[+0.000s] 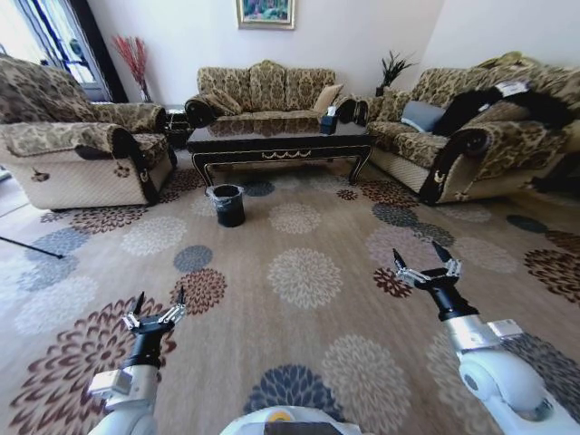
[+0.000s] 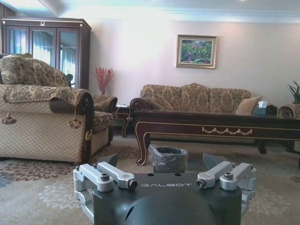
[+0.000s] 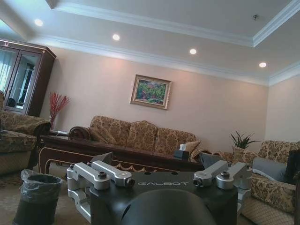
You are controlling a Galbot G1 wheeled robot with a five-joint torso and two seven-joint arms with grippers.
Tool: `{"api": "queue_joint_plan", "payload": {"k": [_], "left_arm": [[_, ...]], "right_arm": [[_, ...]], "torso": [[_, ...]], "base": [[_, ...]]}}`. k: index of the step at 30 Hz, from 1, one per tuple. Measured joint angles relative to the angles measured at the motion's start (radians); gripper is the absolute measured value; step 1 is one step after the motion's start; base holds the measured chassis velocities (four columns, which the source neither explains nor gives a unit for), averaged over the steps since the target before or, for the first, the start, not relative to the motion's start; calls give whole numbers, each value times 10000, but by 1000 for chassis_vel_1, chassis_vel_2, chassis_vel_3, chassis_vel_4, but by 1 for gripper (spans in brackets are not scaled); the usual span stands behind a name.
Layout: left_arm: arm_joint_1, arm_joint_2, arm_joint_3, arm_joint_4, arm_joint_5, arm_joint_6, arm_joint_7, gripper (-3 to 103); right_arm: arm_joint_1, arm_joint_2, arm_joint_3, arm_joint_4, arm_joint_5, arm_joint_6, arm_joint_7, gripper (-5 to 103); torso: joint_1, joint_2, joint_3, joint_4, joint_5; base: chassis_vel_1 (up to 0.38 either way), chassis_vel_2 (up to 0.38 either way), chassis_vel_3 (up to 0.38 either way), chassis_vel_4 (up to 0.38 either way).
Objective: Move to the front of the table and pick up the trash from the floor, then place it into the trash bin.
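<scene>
The dark glossy table (image 1: 281,138) with gold trim stands far ahead, in front of the back sofa. The black trash bin (image 1: 227,205) with its plastic liner sits on the patterned floor (image 1: 308,272) just before the table's left front leg. I cannot make out the trash on the carpet. My left gripper (image 1: 160,301) hovers open and empty low at the left, and my right gripper (image 1: 420,261) is open and empty at the right. The left wrist view shows the left gripper (image 2: 162,160), the bin (image 2: 168,159) and the table (image 2: 220,127). The right wrist view shows the right gripper (image 3: 157,158), the bin (image 3: 37,197) and the table (image 3: 61,145).
An armchair (image 1: 72,149) stands at the left, a sofa (image 1: 263,91) behind the table and another sofa (image 1: 471,136) at the right. A tissue box (image 1: 328,120) sits on the table. A thin dark rod (image 1: 32,246) lies on the carpet at the far left. Open carpet stretches between me and the table.
</scene>
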Motion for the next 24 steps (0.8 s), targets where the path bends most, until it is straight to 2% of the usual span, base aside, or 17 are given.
{"api": "queue_joint_plan", "payload": {"k": [2,8,24], "left_arm": [[-3,0,1,0,0,0,0,100],[-5,1,0,0,0,0,0,100],[-4,1,1,0,0,0,0,100]], "right_arm": [[4,-1,0,0,0,0,0,100],[10,-2,0,0,0,0,0,100],[4,-2,0,0,0,-1,0,100]], "torso": [[6,-3,8,1,-12],[10,-4,10,4,-8],[7,-5,6,1,-4]], "base": [[-35,20,5,-53],[-40,58,56,-73],[-24,-26,34,26]]}}
